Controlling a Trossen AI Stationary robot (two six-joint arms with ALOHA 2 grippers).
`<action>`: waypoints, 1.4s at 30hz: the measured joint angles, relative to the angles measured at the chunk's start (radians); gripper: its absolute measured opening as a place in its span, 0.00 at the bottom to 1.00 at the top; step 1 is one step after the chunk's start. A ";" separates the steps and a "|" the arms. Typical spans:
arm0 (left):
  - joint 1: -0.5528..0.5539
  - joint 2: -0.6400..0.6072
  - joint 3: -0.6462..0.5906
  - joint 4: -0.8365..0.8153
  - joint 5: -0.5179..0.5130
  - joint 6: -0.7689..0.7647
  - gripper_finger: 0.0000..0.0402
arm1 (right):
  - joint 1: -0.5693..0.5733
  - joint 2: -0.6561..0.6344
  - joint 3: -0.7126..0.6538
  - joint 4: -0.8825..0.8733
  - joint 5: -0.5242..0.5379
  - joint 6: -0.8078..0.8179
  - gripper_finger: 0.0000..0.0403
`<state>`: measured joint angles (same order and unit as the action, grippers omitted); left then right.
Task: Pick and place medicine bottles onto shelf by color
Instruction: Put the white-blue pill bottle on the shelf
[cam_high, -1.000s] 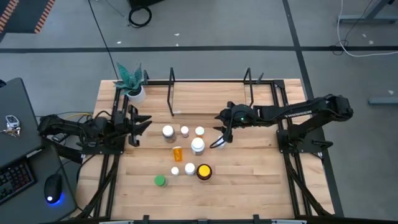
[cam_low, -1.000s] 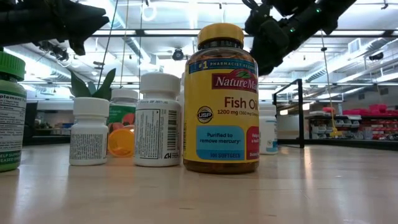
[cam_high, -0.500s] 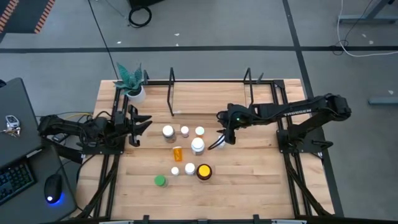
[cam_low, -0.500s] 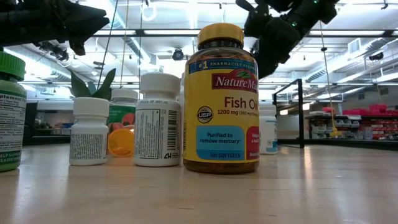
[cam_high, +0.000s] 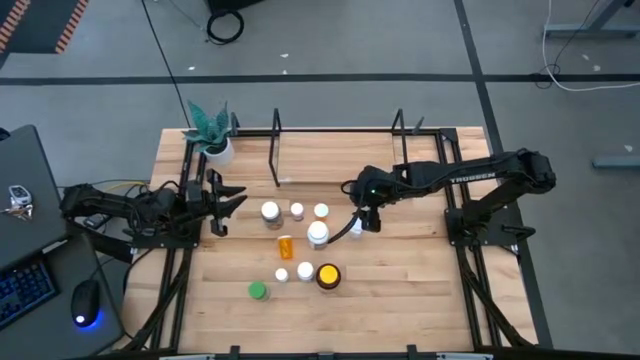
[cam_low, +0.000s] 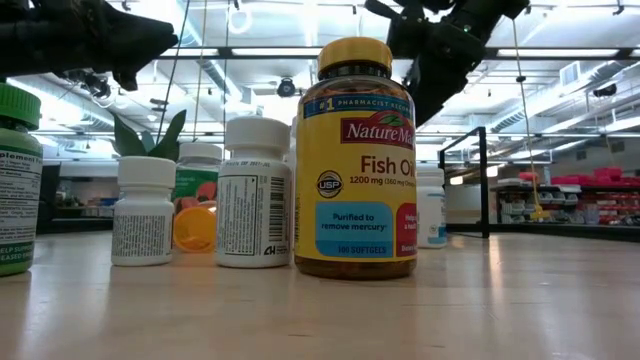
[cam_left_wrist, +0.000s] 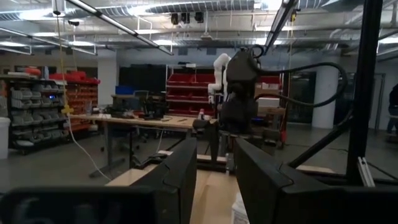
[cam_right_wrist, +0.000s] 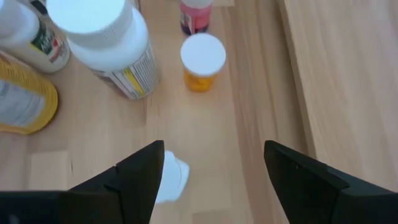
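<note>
Several medicine bottles stand grouped mid-table. A smaller white bottle, right of the large white-capped one (cam_high: 318, 234) (cam_right_wrist: 115, 46), is nearest my right gripper. The amber bottle with a yellow lid (cam_high: 328, 275) (cam_low: 355, 160) and the green-capped bottle (cam_high: 258, 291) stand toward the near edge. The orange bottle (cam_high: 287, 245) lies on its side. The black rod shelf (cam_high: 337, 131) runs along the far edge. My right gripper (cam_high: 353, 228) (cam_right_wrist: 211, 180) is open, hovering just right of the large white-capped bottle and pointing down. A small white object (cam_right_wrist: 172, 177) shows beside one finger. My left gripper (cam_high: 228, 200) (cam_left_wrist: 214, 180) is open, left of the bottles.
A white pot with a green plant (cam_high: 213, 140) stands at the far left corner beside the shelf. Black rails (cam_high: 186, 270) run along both table sides. Bare wood lies right of the bottles and along the near edge. A keyboard and mouse sit off the table's left.
My right gripper has shifted a little toward the table's right, staying open. The bottles have kept their places.
</note>
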<state>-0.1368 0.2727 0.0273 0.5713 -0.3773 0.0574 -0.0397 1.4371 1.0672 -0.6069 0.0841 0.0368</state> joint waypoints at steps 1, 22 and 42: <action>0.000 0.001 0.000 -0.004 0.000 0.000 0.29 | 0.001 0.005 0.004 -0.010 0.000 0.004 0.71; 0.000 0.015 -0.001 -0.046 -0.004 0.041 0.28 | 0.036 0.068 0.160 -0.254 -0.048 0.033 0.71; 0.000 0.015 -0.001 -0.045 -0.015 0.033 0.30 | 0.079 0.368 0.519 -0.596 -0.077 0.009 0.71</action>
<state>-0.1368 0.2878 0.0265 0.5262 -0.3920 0.0901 0.0396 1.8051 1.5865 -1.2032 0.0068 0.0454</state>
